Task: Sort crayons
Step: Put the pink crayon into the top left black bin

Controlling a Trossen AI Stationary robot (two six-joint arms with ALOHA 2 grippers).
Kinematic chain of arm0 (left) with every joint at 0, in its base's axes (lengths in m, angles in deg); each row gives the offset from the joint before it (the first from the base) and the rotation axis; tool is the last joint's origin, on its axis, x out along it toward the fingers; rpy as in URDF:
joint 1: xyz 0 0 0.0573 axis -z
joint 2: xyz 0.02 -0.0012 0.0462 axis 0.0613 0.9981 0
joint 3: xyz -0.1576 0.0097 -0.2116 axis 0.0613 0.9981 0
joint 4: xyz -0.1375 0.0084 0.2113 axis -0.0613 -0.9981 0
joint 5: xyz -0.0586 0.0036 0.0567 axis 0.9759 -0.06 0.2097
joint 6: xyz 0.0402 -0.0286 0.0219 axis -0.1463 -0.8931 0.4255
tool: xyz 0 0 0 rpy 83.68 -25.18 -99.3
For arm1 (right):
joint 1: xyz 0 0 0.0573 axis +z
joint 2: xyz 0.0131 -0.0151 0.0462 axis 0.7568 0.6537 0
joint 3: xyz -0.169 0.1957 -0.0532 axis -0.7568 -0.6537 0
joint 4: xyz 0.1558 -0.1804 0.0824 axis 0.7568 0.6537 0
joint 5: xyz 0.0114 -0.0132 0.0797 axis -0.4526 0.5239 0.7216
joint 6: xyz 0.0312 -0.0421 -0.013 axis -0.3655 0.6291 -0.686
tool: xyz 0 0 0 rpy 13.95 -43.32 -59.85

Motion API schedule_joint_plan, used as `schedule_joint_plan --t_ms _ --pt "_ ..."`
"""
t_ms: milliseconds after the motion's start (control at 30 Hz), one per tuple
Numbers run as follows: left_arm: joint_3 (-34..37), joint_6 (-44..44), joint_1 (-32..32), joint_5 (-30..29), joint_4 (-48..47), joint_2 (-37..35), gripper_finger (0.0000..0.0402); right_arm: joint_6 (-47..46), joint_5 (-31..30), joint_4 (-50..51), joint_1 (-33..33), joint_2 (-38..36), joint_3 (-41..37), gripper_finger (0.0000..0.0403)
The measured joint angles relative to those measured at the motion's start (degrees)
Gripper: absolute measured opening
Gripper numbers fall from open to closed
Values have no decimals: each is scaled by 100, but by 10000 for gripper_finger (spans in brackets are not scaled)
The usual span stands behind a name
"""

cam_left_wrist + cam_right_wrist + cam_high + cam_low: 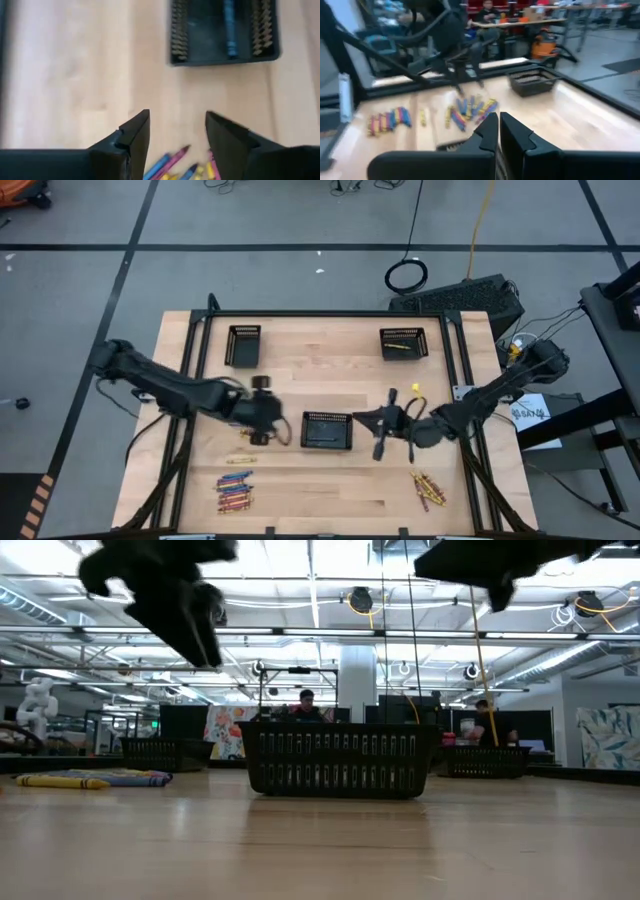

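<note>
Left gripper point(177, 137) fingers spread, nothing between them, above crayons point(182, 167); blue crayon point(229, 27) in centre tray point(222, 59). Right gripper point(498, 131) closed, empty, beside that tray.

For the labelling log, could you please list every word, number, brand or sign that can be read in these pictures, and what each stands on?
None can be read.
White paper sheet beside the light wooden table, right of it: dark marks, too small to read.
Thin coloured crayons: wrapper print too small to read.
Small black mesh trays: no label shows.
</note>
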Motion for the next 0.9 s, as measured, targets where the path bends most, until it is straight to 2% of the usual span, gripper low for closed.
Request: schedule_joint_plan --t_ms 67,133,267,367,500,600,633,700,800,900 --pt "415 -539 370 -509 199 -502 170 135 465 -235 -257 362 151 6" --pt "829 -1141 763 -976 415 -945 162 248 863 -68 -501 812 588 6" --pt "1506 -2296 1531 -2000 839 -1483 152 541 1549 1131 -886 1757 1954 6" --pt "1777 -2949 2069 -2692 960 -1588 150 671 1798 2229 -1128 2471 3090 6" --pt "1919 -3178 2829 -3347 929 -1619 150 731 2080 3118 -1460 3285 4325 6" --pt "1916 -3181 3250 -3699 949 -1651 150 913 2182 3767 -1640 3704 4928 6" --pt "1916 -3189 3278 -3689 919 -1644 150 970 2183 3969 -1684 3778 5052 6" --pt "1918 -3425 3186 -3208 726 -1646 150 986 2164 4235 -1723 3770 5139 6" --pt "1918 -3761 2657 -2227 283 -1613 150 972 2145 4440 -1713 3582 5153 6" --pt "1918 -3486 1964 -1496 122 -1575 150 854 1796 4823 -1573 3347 5153 6"
